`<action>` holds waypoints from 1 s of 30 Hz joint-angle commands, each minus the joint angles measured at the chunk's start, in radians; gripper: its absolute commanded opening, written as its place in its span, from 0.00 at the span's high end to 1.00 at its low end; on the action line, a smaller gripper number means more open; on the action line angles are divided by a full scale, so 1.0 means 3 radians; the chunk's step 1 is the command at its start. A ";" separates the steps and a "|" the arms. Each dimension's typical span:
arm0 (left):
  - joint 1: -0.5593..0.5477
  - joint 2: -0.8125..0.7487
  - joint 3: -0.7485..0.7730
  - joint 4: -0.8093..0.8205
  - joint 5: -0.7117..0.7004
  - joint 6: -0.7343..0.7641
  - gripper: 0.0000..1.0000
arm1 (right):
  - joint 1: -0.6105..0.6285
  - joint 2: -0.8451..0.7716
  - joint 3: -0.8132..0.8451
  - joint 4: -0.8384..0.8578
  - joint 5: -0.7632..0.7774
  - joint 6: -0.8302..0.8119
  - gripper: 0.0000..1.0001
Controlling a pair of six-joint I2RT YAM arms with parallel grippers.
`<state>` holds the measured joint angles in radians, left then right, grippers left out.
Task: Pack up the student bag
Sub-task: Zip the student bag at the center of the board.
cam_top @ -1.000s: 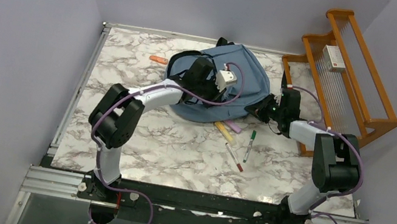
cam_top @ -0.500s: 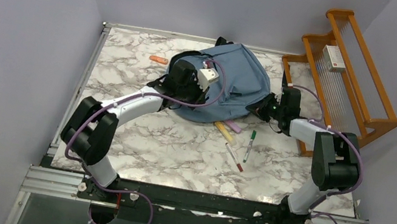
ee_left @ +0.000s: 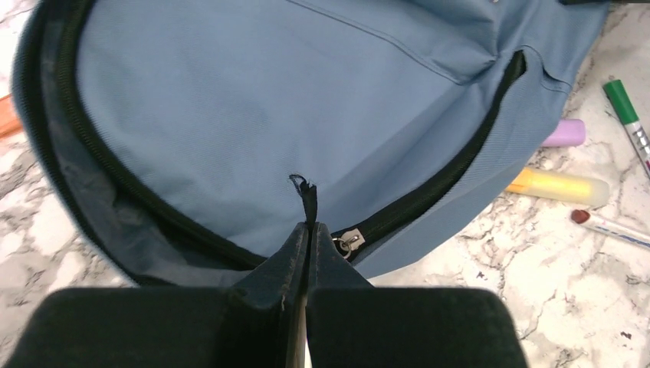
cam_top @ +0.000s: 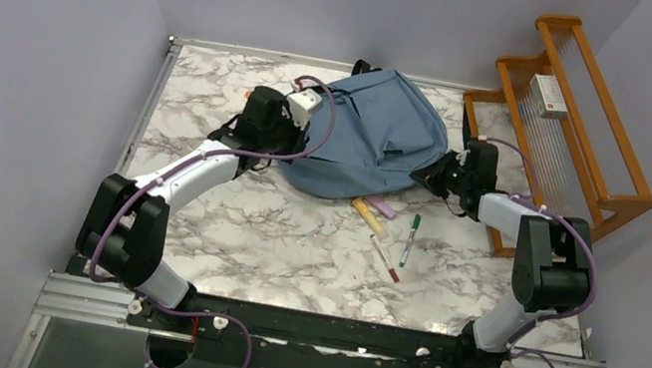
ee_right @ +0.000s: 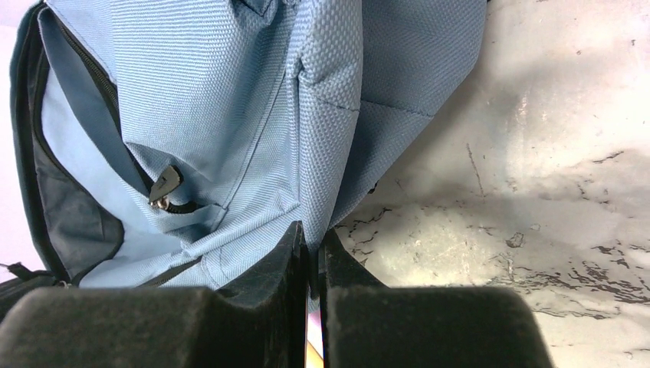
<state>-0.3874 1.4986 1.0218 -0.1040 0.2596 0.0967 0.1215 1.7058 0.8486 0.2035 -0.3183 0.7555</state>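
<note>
Left hand [ee_left: 308,230] swung left — gripping student bag [cam_top: 381,133] by zipper pull [ee_left: 306,198].

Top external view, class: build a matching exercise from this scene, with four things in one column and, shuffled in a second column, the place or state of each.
Column 1
A. student bag
B. green marker
C. left pincer
D. wooden rack

Column 2
1. at the far right corner
2. shut on the black zip pull
3. blue, main zip partly open
4. lying on the table, on the near side of the bag

Pairs: A-3, B-4, C-2, D-1
</note>
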 commanded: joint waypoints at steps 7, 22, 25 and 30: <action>0.0136 -0.0309 -0.0232 0.0529 0.0105 -0.0087 1.00 | -0.0100 -0.0219 0.0177 -0.0263 0.0081 -0.0449 0.71; 0.0136 -0.0458 -0.0415 0.0964 0.0334 -0.0308 1.00 | 0.0102 -0.1102 0.0131 -0.0431 -0.0254 -0.1535 0.41; 0.0136 -0.0487 -0.0431 0.0985 0.0235 -0.0537 1.00 | 0.0398 -0.1011 0.0299 -0.0402 -0.0417 -0.1776 0.39; 0.0136 -0.0418 -0.0258 0.0640 -0.0298 -0.0910 1.00 | 0.0917 -0.0663 0.0596 -0.0214 -0.0832 -0.2187 0.38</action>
<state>-0.3546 1.3891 0.8936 0.1242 0.3000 -0.0635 0.3065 1.4380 0.9565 0.0822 -0.4244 0.2394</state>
